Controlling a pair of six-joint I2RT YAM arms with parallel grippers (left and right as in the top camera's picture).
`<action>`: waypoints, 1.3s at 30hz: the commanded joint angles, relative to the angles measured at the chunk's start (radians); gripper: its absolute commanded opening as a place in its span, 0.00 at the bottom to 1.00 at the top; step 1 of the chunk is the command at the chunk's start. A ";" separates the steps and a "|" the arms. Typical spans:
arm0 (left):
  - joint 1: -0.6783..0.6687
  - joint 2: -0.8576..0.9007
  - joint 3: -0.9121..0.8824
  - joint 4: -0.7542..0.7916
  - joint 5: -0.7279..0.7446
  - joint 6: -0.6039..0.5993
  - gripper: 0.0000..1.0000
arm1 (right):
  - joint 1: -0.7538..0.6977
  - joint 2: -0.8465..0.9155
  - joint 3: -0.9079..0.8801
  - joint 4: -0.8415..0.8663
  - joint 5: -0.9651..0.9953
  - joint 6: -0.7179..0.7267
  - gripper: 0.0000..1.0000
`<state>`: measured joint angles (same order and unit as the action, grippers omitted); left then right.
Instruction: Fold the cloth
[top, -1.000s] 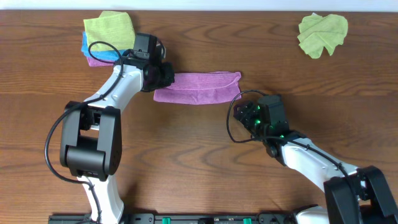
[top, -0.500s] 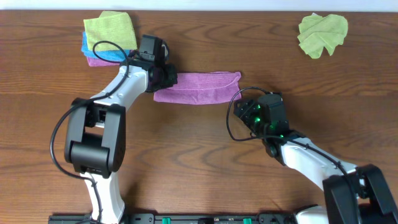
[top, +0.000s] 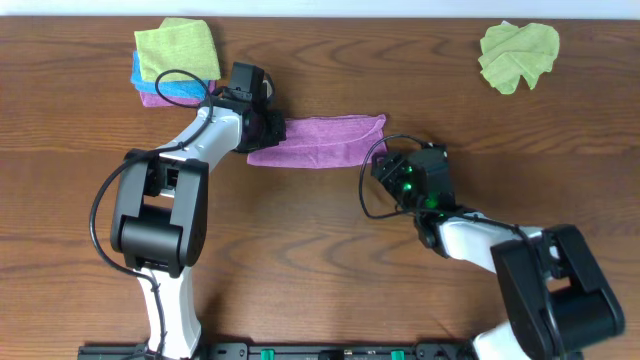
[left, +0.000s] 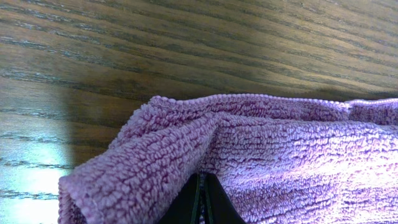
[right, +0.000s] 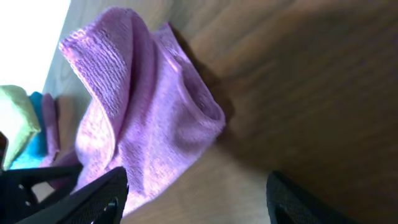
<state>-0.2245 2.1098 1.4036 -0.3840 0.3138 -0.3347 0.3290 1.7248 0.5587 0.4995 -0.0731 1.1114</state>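
At the far left of the bench (top: 300, 270) I see a stack of folded cloths (top: 175, 58), which I leave alone. Just to its right, my left gripper (top: 270, 128) is shut and pressing down on the left end of the purple cloth (top: 325, 140). The wrist view shows the pile bunched up around the closed tips. The cloth lies as a long, narrow band across the middle of the bench, already doubled lengthwise by the look of it. At its right end my right gripper (right: 196, 198) stands wide and empty, just short of the rounded corner. I judge we are about midway, with the end-to-end fold next. That calls for the right gripper to take its corner while the left stays put and holds the cloth down. The crumpled green cloth (top: 518, 55) sits at the far right, well apart.
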 joint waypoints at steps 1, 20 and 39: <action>0.001 0.013 0.011 -0.002 -0.011 0.021 0.06 | -0.007 0.066 -0.003 0.052 0.013 0.030 0.72; 0.001 0.013 0.011 -0.009 -0.011 0.021 0.06 | 0.002 0.278 0.152 0.148 0.018 0.039 0.56; 0.003 0.013 0.011 -0.050 -0.055 0.043 0.06 | 0.006 0.199 0.179 0.282 -0.037 -0.262 0.01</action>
<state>-0.2245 2.1098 1.4086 -0.4152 0.3035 -0.3134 0.3294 1.9797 0.7200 0.7948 -0.0841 0.9260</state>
